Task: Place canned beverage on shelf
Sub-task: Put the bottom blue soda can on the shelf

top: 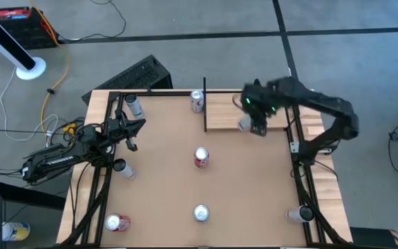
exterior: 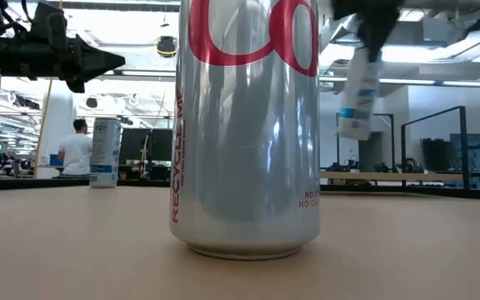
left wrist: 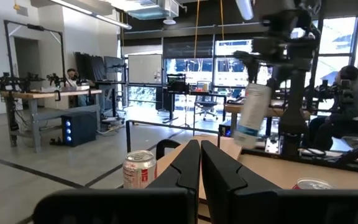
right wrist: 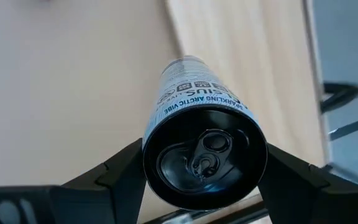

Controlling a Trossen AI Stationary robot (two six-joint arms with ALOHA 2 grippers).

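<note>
Right tool (top: 252, 124) grips a slim can (right wrist: 197, 134) between its two dark fingers (right wrist: 114, 174), one on each side near the top rim. Its own wrist view looks down on the can's black lid with the pull tab in place; the body below is silver-white with a light blue band and small printed text reading "sparkling arctic". In the low view the can (exterior: 357, 96) hangs in the air, slightly tilted, well above the worktop. From overhead it is over the shelf (top: 223, 111), a pale wood plank board at the far right of the worktop (top: 185, 187), edged by a thin black post.

Left tool (top: 131, 131) waits at the left side of the worktop, fingers pressed together and holding nothing.

Other cans stand about the worktop: one red-and-silver can (top: 201, 158) at the centre, one (top: 197, 101) just left of the shelf's post, and more near the edges. A person (exterior: 77, 148) stands in the room behind.
</note>
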